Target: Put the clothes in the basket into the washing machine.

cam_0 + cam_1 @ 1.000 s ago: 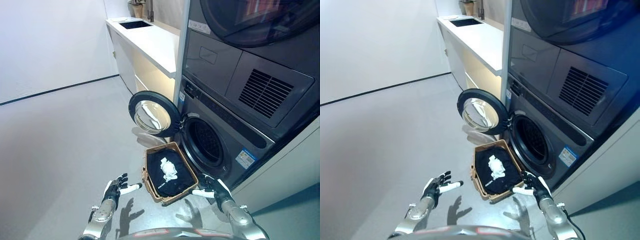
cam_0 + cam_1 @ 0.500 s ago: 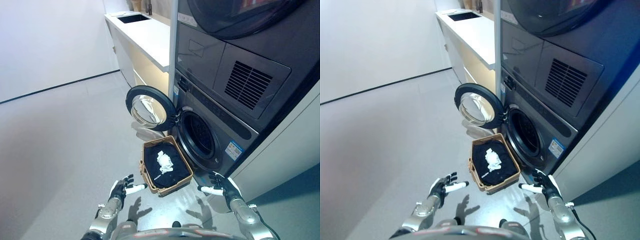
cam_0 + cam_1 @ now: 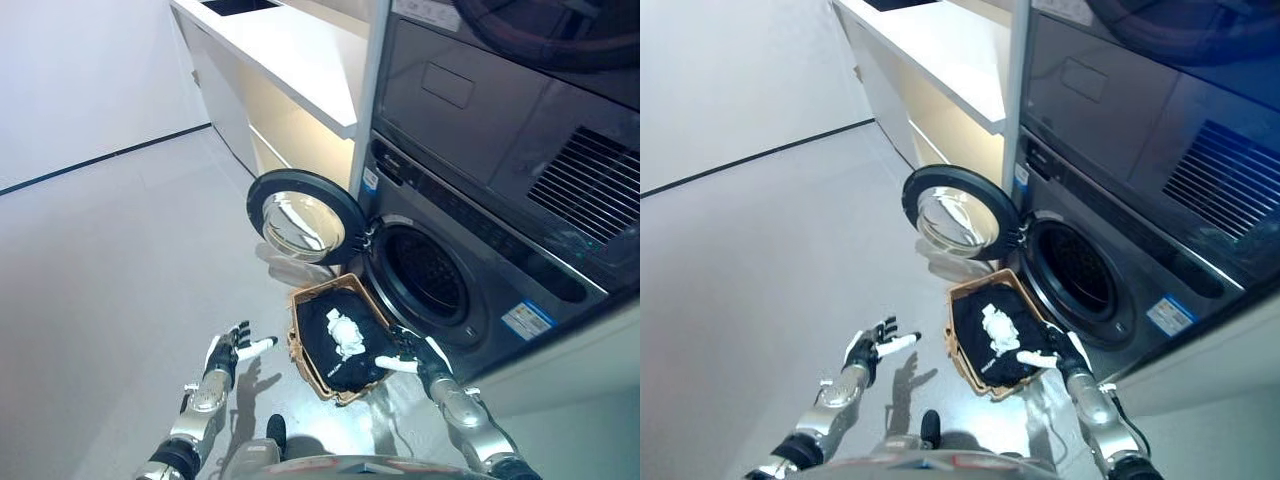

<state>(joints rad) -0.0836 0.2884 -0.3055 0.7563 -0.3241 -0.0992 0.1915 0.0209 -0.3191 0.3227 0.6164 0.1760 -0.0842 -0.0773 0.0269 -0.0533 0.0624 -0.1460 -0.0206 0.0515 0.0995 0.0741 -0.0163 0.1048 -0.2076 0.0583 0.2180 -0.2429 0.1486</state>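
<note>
Left hand (image 3: 225,355) is seen at about seven o'clock in the frame, held above the grey floor (image 3: 110,270) with its fingers spread apart and nothing gripped. It is kept clear of the basket (image 3: 312,372), which is found just to its three o'clock side.

And on to the basket: a tan woven one, set on the floor right in front of the washing machine (image 3: 450,300). Dark clothes (image 3: 340,355) are piled inside it, and a small white crumpled piece (image 3: 345,331) is laid on top of them, near the middle. Nothing has been lifted out yet.

At the basket's eleven o'clock, the round door (image 3: 303,221) is swung wide open, its glass turned toward the room. The dark drum opening (image 3: 428,277) is exposed at the basket's one o'clock, and whether anything lies within cannot be told.

Right hand (image 3: 410,357) now, at about five o'clock in the frame: it is held at the basket's right rim, fingers straightened and apart, a white fingertip pointed in over the dark clothes. No cloth is pinched by it.

Up at twelve o'clock, a white counter (image 3: 290,55) is seen running away beside the stacked machines.
</note>
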